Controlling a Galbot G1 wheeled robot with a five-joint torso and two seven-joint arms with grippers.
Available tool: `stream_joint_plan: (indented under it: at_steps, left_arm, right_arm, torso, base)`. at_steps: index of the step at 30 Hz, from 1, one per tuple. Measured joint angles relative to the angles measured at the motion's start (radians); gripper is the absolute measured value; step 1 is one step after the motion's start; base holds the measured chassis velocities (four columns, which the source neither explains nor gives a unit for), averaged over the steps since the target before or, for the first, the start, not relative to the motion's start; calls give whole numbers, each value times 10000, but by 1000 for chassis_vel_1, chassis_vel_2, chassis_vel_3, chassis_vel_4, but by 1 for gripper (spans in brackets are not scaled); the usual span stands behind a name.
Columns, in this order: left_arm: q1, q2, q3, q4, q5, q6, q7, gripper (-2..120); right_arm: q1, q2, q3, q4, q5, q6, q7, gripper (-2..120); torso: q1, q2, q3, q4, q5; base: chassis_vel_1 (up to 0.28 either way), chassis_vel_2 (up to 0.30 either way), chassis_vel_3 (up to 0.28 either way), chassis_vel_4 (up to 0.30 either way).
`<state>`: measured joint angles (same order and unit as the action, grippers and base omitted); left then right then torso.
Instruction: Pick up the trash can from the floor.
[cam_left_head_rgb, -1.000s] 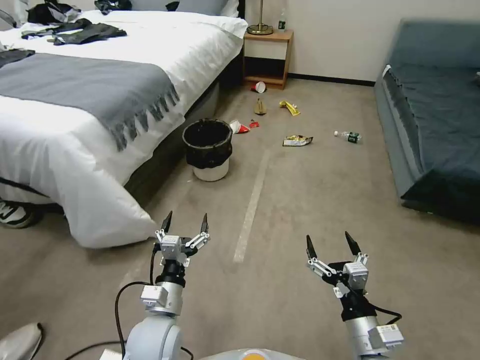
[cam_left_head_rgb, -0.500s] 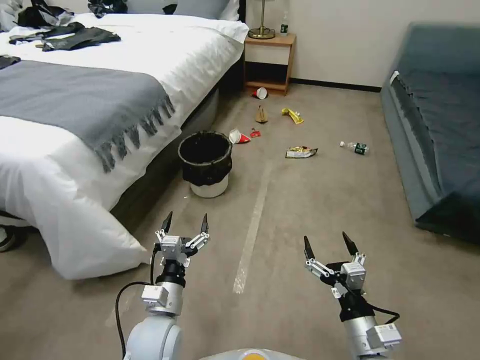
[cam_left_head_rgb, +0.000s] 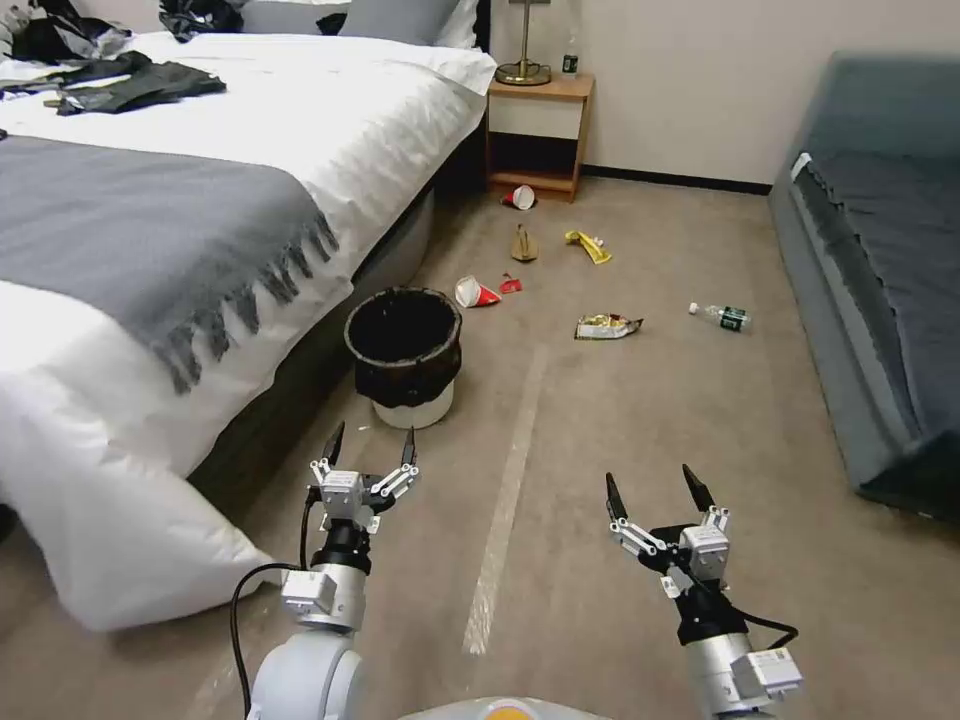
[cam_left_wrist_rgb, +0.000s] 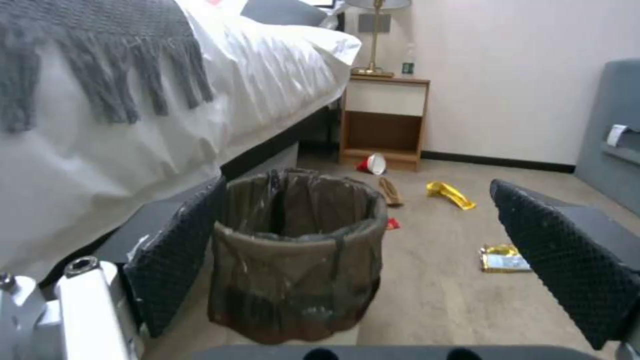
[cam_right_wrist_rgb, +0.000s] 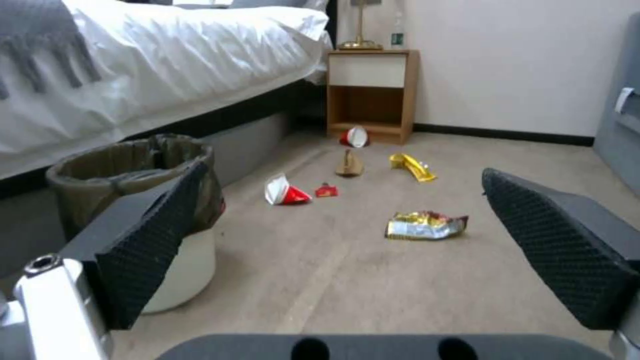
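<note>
White bed (cam_left_head_rgb: 300, 110) with grey throw (cam_left_head_rgb: 150, 230), wooden nightstand (cam_left_head_rgb: 540, 130), blue sofa (cam_left_head_rgb: 880, 270), scattered wrappers (cam_left_head_rgb: 606, 326)

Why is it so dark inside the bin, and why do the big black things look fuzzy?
Head view: the trash can holds a black liner, and its walls shade the inside. Left wrist view: the open left pincer has fingers so near the lens that they blur; the bin between them looks sharper.

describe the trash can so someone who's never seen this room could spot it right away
Find the big white bed with the grey fringed blanket; the trash can stands upright on the carpet floor close beside its side. Unlike the small litter scattered farther off, it is a round white bin with a black liner folded over its rim.
</note>
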<state>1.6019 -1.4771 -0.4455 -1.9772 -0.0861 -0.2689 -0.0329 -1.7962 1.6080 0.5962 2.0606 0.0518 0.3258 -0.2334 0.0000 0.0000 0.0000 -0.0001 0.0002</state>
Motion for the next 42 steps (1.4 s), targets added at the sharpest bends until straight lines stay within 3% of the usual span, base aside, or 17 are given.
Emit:
stream_joint_plan:
  at_steps: [32,38,41,42]
  left_arm:
    - [30,-23,-2,-88,-119,28,-179,100]
    - [62,-16,142,-209,104,413,-808,100]
    - [94,-13,323,-390,47,815,-1586,100]
    - [94,-13,323,-390,47,815,-1586,100]
  right_arm:
    - [-65,0,-14,-21,68,276,-289,100]
    - [61,-1,-12,-139,39,645,-412,100]
    - [68,0,-26,-154,7,642,-413,100]
    - [68,0,-26,-154,7,642,-413,100]
  torso:
    - [0,0,0,0,-1]
    - [1,0,1,2,-1]
    - [1,0,0,0,-2]
    - [1,0,0,0,-2]
  base:
    - [-175,174,169,-173]
    - [-136,118,128,-124]
    - [-39,31,27,-44]
    - [0,0,0,0]
